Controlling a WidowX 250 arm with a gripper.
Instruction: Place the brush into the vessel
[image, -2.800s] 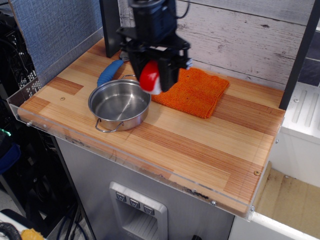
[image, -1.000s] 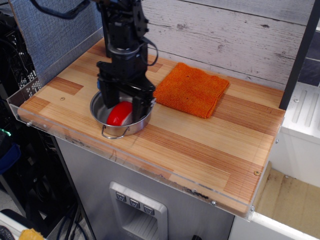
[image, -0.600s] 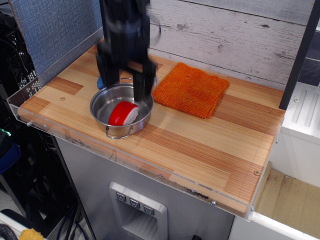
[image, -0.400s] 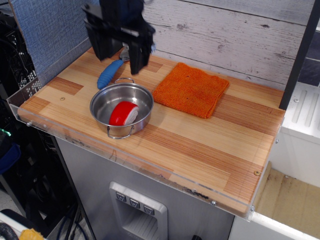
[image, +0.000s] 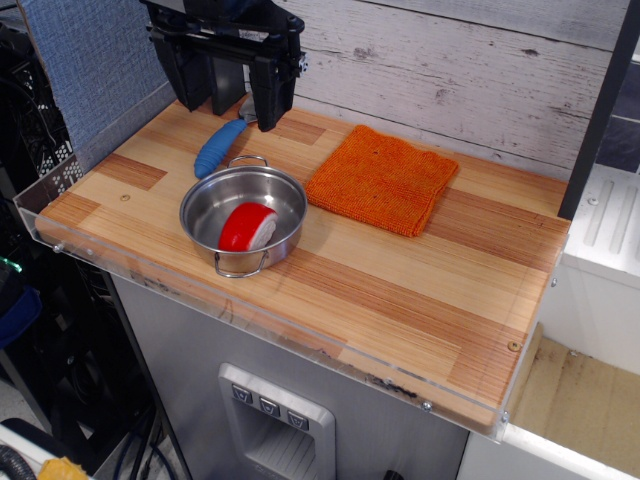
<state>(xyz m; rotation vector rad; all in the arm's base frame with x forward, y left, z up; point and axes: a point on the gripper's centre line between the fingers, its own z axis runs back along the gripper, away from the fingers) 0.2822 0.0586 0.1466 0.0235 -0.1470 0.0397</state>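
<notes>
The brush (image: 247, 227), a rounded block with a glossy red top and white underside, lies tilted inside the vessel (image: 208, 205), a shallow shiny steel pot with two wire loop handles at the table's left front. My gripper (image: 231, 102) hangs open and empty above and behind the pot, apart from it, its two dark fingers spread wide.
A blue-handled spoon (image: 219, 146) lies just behind the pot, partly under the gripper. An orange folded cloth (image: 382, 180) lies to the right of the pot. A clear plastic rim edges the wooden table (image: 400, 290) on the left and front. A plank wall stands behind.
The gripper lowered the brush into the pot, opened and let it go, then rose up and back to the left. The brush stays in the pot.
</notes>
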